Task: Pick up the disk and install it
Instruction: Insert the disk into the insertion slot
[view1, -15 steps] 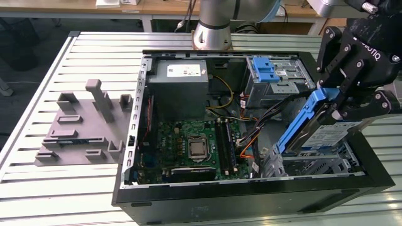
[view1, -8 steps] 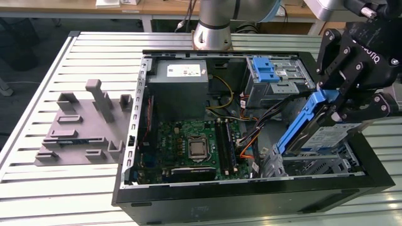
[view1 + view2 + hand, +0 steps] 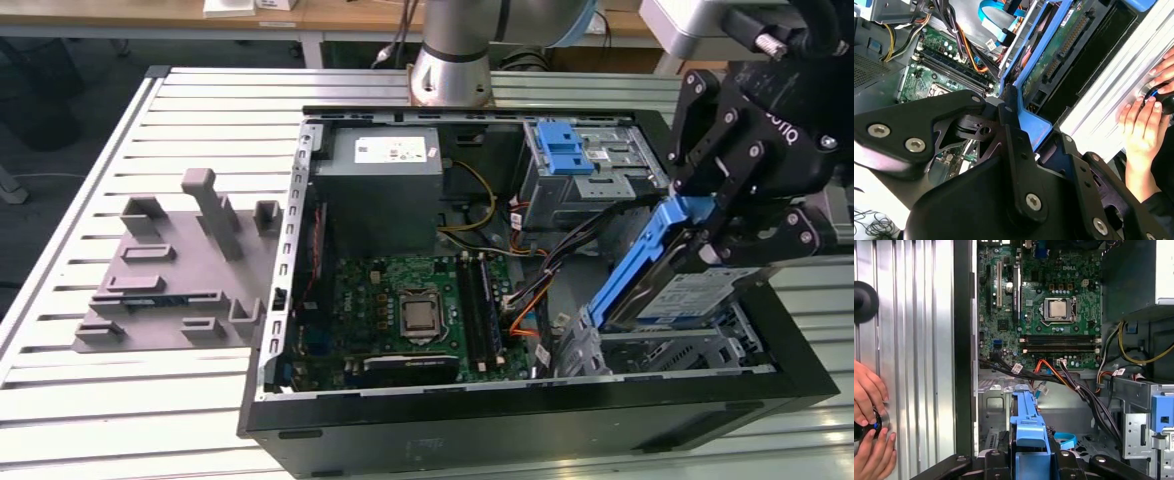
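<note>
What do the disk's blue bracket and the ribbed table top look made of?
Blue bracket framing the silver rectangular disk: likely moulded plastic, going by its uniform colour and soft matte sheen. Ribbed silver table top: looks like extruded aluminium with a brushed-matte finish and straight parallel slots. Neither can be confirmed by look alone.

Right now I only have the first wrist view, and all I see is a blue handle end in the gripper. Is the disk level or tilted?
Observer: Tilted. In the exterior view the gripper holds the disk steeply, with its lower end down at the metal bay.
Operator: Which way does its face point?
Observer: The white-and-blue label faces away from the motherboard, and the second wrist view shows the green circuit-board side.
</note>
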Controlling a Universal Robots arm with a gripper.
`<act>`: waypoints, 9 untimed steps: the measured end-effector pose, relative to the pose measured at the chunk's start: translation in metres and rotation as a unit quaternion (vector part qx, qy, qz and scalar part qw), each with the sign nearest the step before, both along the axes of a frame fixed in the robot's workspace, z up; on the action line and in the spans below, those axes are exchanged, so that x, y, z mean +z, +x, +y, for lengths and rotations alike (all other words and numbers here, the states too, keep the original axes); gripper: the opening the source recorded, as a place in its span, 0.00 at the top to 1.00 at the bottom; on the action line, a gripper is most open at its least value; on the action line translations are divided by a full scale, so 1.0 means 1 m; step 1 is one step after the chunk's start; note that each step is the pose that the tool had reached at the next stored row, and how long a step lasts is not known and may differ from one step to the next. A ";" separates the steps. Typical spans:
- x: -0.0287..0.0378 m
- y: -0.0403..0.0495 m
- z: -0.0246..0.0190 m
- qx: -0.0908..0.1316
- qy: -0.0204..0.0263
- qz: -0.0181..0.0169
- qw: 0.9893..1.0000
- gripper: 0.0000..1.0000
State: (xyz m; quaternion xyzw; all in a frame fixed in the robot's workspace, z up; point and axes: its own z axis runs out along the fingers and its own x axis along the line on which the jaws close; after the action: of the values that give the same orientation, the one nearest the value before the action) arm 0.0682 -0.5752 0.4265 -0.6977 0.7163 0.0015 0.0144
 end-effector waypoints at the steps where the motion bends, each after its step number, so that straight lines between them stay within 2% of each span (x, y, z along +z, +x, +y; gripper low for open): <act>1: -0.0009 0.0000 0.0000 0.000 0.000 0.000 1.000 0.64; 9: -0.0057 0.0000 -0.0001 0.000 0.000 0.000 1.000 0.64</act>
State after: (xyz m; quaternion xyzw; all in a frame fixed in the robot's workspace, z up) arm 0.0682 -0.5753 0.4209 -0.6976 0.7163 0.0015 0.0144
